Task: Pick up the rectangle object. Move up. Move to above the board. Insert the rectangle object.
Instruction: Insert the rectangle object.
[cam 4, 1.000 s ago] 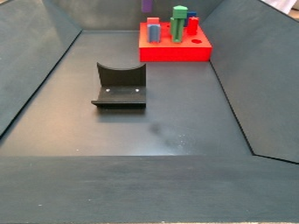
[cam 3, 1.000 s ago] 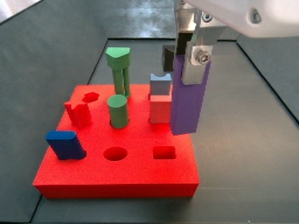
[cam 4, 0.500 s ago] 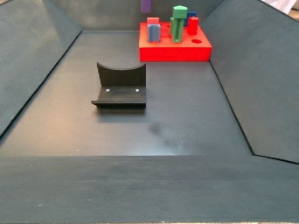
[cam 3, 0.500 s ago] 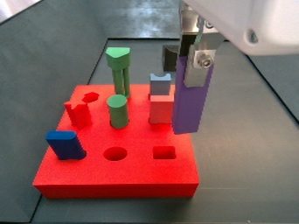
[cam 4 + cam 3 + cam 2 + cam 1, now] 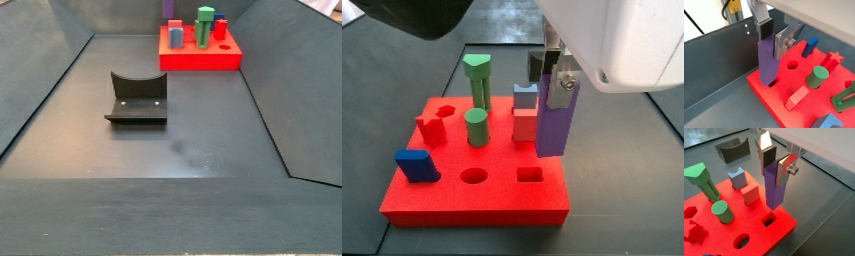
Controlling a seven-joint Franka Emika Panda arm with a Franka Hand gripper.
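Gripper (image 5: 775,161) clamped on the top of the purple bar (image 5: 775,185), fingers (image 5: 783,41) pressed flat on opposite faces, bar upright. Its lower end hangs over the red board (image 5: 754,233) near the square hole (image 5: 769,219) (whether the tip touches the board is unclear). In a side view the bar (image 5: 556,118) sits at about 3 o'clock of the board (image 5: 476,205), just beside a pink block (image 5: 525,124). Green pegs (image 5: 478,80) and a blue block (image 5: 416,166) stand on the board. Fixture (image 5: 136,99) sits on the floor, well apart.
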